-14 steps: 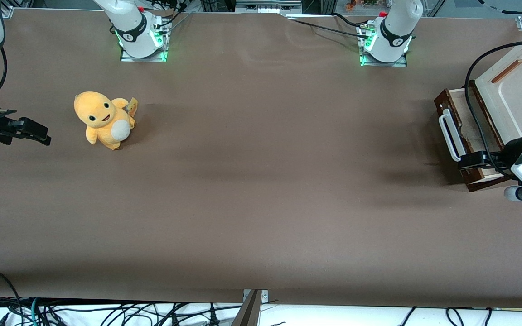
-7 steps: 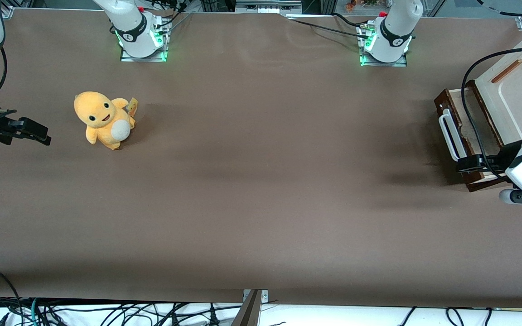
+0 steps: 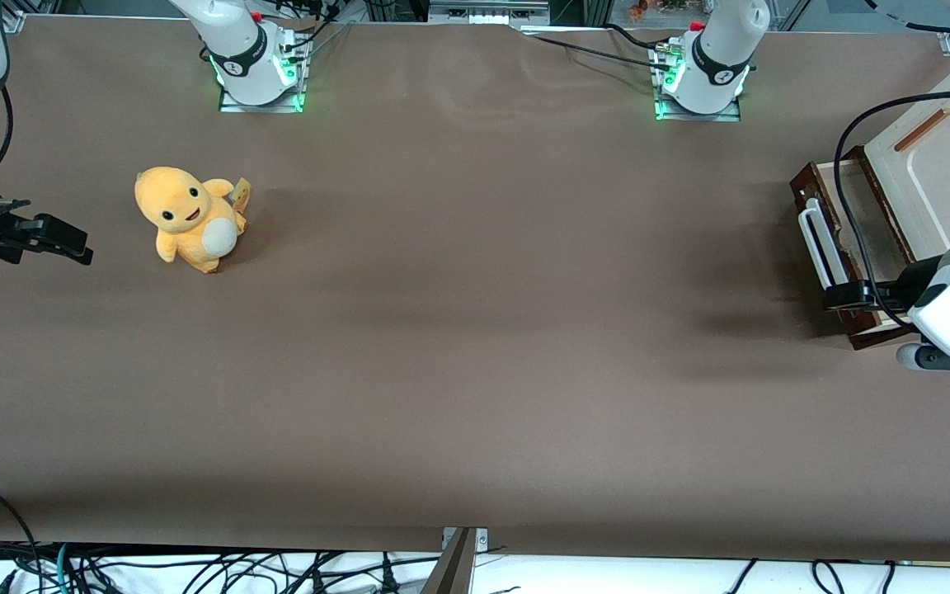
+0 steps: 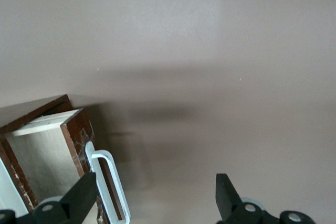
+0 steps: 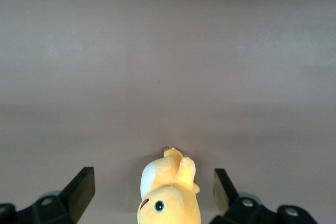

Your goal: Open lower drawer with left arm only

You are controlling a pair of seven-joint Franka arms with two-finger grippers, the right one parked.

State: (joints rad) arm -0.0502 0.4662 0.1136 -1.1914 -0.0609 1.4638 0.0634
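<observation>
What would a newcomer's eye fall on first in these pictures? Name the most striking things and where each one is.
First, the orange plush toy sitting on the brown table toward the parked arm's end. Then, at the working arm's end, the lower drawer, pulled partly open with its white handle showing. The left arm's hand hovers open just beside that handle, at the end of it nearer the front camera.

No readable text, label, brand or number shows anywhere on the brown table (image 3: 475, 346); small markings on the dark bands of the arm bases are too small to make out.
</observation>
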